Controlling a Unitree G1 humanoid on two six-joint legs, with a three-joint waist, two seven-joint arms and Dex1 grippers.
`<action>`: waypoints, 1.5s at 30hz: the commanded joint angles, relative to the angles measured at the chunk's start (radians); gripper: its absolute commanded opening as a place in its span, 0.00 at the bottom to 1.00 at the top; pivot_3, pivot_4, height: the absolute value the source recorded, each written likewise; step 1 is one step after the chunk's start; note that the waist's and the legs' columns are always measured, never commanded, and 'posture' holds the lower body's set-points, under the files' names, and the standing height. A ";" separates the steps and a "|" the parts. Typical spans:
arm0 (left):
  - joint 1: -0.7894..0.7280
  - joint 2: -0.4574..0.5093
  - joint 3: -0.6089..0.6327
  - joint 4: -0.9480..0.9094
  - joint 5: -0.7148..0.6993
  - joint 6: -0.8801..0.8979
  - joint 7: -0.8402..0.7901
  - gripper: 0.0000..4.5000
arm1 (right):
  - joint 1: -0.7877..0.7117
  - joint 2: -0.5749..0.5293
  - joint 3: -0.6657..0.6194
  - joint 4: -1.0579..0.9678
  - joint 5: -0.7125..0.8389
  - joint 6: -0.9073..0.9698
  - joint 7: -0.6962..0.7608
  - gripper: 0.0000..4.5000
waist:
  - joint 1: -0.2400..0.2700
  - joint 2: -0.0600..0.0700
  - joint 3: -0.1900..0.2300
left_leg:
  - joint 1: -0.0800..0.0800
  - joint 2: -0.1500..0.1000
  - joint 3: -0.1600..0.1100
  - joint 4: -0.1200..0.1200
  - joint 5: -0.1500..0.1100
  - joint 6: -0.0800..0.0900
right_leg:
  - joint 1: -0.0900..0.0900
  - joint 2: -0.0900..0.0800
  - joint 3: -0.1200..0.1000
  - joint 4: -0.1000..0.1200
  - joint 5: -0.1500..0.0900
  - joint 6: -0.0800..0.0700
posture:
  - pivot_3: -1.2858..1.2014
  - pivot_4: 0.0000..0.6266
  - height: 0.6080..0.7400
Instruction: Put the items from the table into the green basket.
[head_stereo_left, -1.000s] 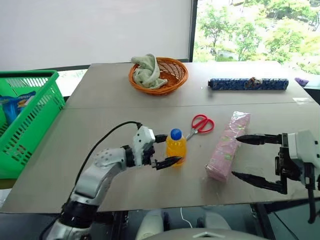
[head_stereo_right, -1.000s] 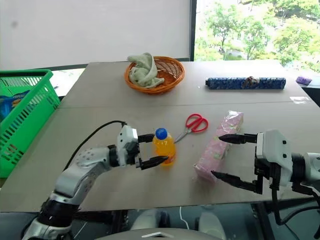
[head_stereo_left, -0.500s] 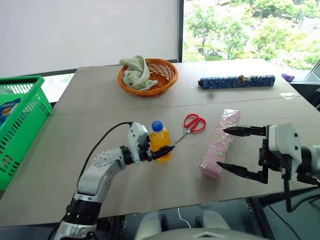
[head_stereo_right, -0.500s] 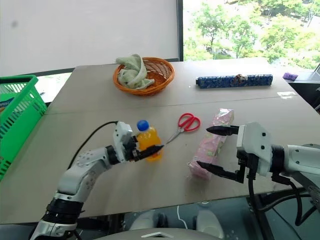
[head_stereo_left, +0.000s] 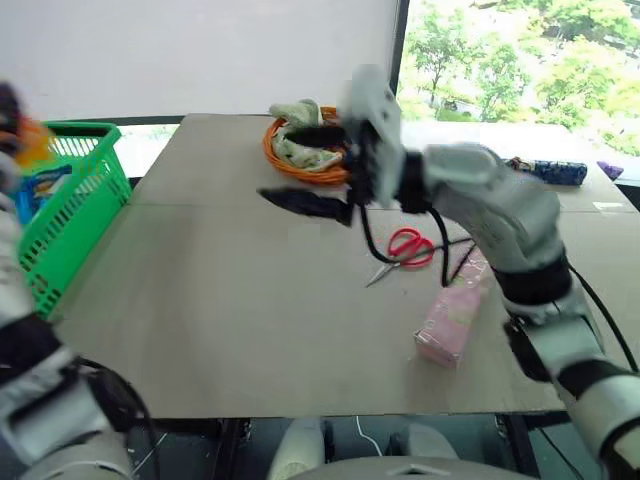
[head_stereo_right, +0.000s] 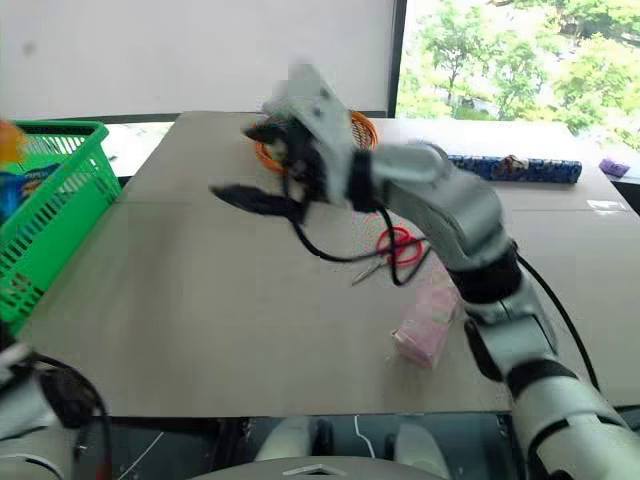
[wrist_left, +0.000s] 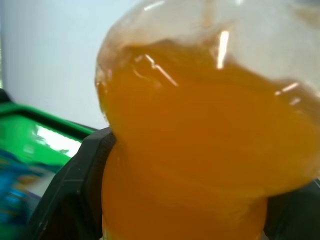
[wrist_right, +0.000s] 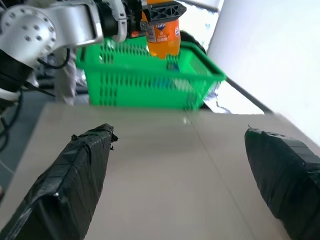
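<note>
Bottle (wrist_right: 162, 31) hangs clamped in the left gripper (wrist_right: 159, 10) above the green basket (wrist_right: 150, 75), presumably for dropping in, while the right gripper (head_stereo_left: 310, 170) gapes empty over the table (head_stereo_left: 230, 300).

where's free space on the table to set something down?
The table is bare across its near and left part, from the green basket over to the pink packet. Crowded on the right: red scissors beside the packet. The orange wicker basket sits at the far middle, with the open right gripper in front of it.
</note>
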 joint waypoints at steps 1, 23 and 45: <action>0.008 0.078 -0.038 0.159 0.107 -0.149 -0.075 0.67 | -0.032 0.021 -0.019 0.036 0.037 -0.021 0.107 1.00 | 0.031 -0.002 -0.007 | 0.001 -0.002 -0.002 -0.001 -0.001 -0.001 | 0.001 -0.002 0.000 0.000 0.000 0.000 | 0.60 0.00 1.00; -0.278 0.207 -0.237 0.989 0.217 -0.624 -0.565 1.00 | -0.001 0.100 -0.020 0.108 -0.139 -0.114 0.015 1.00 | 0.047 -0.021 -0.015 | -0.003 0.003 -0.004 -0.001 0.002 -0.009 | -0.008 -0.006 -0.011 0.012 0.000 -0.002 | 0.59 0.00 1.00; -0.193 -0.422 -0.812 -0.118 -0.165 0.592 -0.479 1.00 | 0.585 -0.556 -0.377 -0.483 -0.033 0.307 0.011 1.00 | -0.038 0.007 0.002 | -0.003 0.000 -0.007 0.012 0.000 -0.002 | 0.002 -0.005 0.005 0.010 -0.001 0.000 | 0.45 0.05 1.00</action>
